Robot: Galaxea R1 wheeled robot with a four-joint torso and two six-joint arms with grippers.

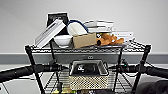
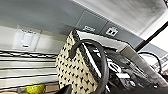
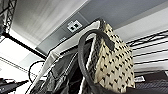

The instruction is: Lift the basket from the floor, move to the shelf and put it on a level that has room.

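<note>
Our left gripper [image 1: 59,67] fingers stand open, but we cannot tell how our right gripper [image 1: 117,68] fingers stand; they blur beside the basket [image 1: 88,75]. The basket sits on the shelf's [image 1: 30,56] middle level [image 1: 53,80], under the book-crowded top tier. Behind the basket, a pale wall [image 1: 140,15] with grey trim.
</note>
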